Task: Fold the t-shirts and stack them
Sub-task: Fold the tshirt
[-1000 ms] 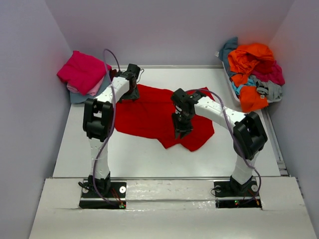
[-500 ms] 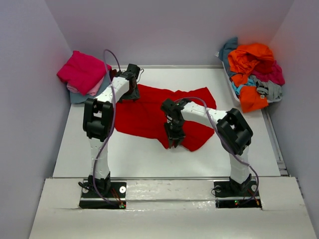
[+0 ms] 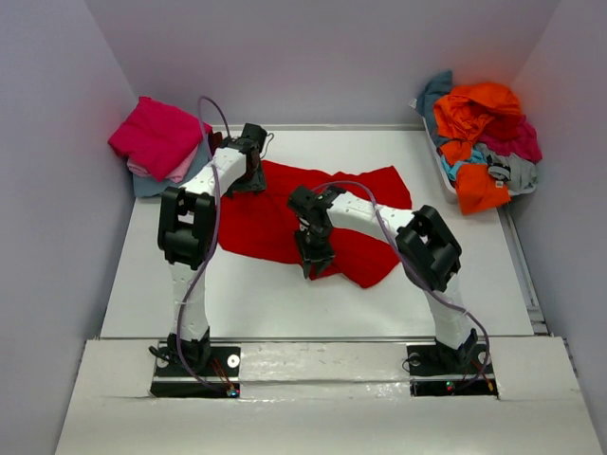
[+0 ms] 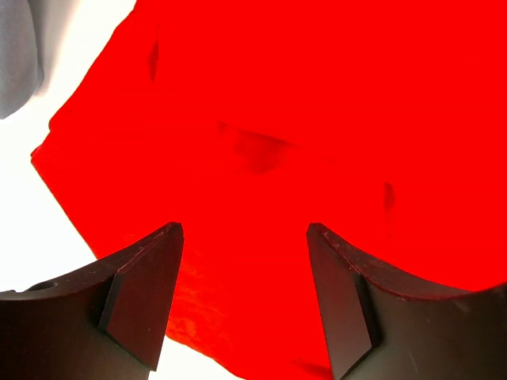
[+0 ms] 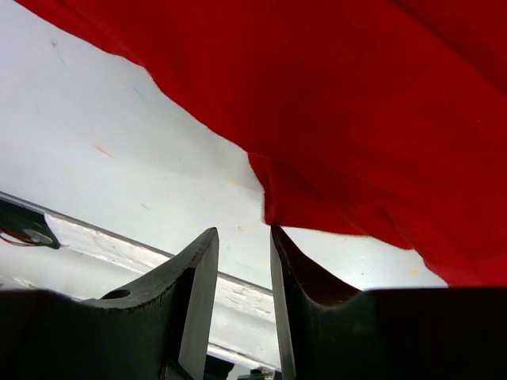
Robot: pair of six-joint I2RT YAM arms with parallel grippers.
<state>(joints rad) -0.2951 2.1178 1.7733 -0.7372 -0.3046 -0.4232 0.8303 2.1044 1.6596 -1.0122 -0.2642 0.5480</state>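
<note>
A bright red t-shirt (image 3: 270,216) lies spread flat on the white table (image 3: 237,294). My left gripper (image 3: 248,176) is over its far left corner with the jaws wide open and red cloth (image 4: 317,119) beneath them, nothing gripped (image 4: 245,237). My right gripper (image 3: 314,265) is at the shirt's near edge. Its jaws stand a narrow gap apart (image 5: 244,236), with only table showing between them. A folded corner of the red shirt (image 5: 273,198) hangs just at the right fingertip.
A folded stack with a magenta shirt (image 3: 156,133) on top of pale pink and grey-blue ones sits at the back left. A white tray (image 3: 446,175) at the back right holds a heap of orange (image 3: 479,109), teal, grey and magenta shirts. The table's front rail (image 5: 119,245) shows below the right gripper.
My right gripper has moved left along the red shirt's near edge, towards the middle of the table. The left arm has not moved.
</note>
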